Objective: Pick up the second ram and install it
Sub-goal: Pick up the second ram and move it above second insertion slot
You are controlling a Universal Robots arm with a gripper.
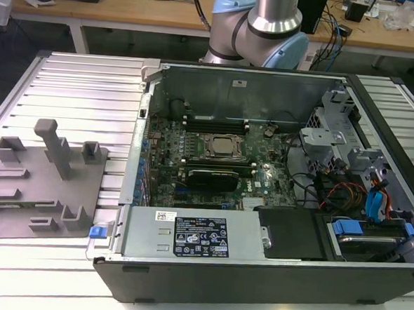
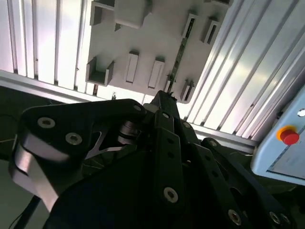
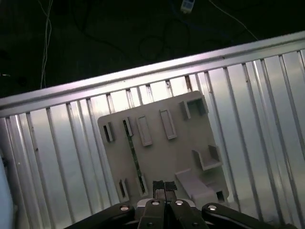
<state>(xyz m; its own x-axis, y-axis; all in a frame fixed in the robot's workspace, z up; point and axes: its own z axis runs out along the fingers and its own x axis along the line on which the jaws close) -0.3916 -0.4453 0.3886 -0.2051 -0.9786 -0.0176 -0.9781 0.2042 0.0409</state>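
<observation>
The second ram (image 3: 134, 153) is a thin dark strip standing edge-on in a slot of the grey plastic tray (image 3: 157, 157). It also runs as a slim line across the tray (image 2: 143, 52) in the second wrist view, ram (image 2: 179, 52). My gripper (image 3: 165, 186) hangs well above the tray, its fingertips pressed together with nothing between them. From the first wrist view its tips sit over the tray's edge, a little off the strip's end. In the second wrist view the gripper (image 2: 164, 98) points down at the strip's near end.
The open computer case (image 1: 256, 270) lies on the ribbed metal table (image 1: 78, 84), with the motherboard (image 1: 214, 155) and its long black sockets exposed. The tray (image 1: 22, 193) sits on the exterior view's left of the case. A red stop button (image 2: 289, 136) is beside the table.
</observation>
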